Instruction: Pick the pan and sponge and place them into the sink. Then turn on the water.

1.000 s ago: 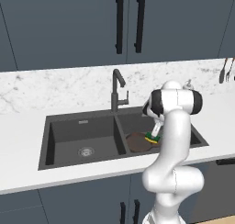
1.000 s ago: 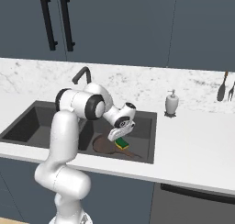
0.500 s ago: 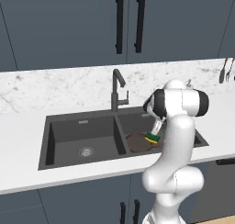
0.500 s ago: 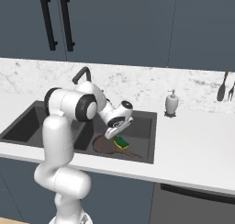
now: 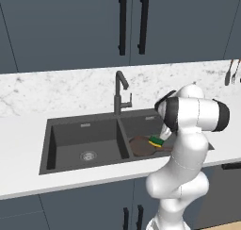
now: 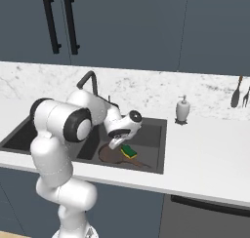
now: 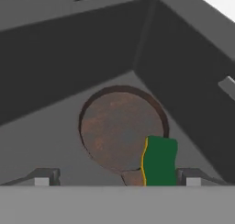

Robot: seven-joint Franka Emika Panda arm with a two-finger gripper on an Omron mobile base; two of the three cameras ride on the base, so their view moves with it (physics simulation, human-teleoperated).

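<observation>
gripper (image 7: 117,182) raised slightly, open, sponge (image 7: 159,160) unmoved on pan (image 7: 120,129)

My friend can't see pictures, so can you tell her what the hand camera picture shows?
A round reddish-brown pan sits on the floor of a dark grey sink basin, seen from above. A small green sponge with a yellow edge lies on the pan's near rim, by its handle. The robot's jaws stand wide open, holding nothing.

Reddish-brown pan (image 7: 120,126) in sink's (image 5: 70,135) right basin, green-topped sponge (image 7: 159,160) on it
</observation>
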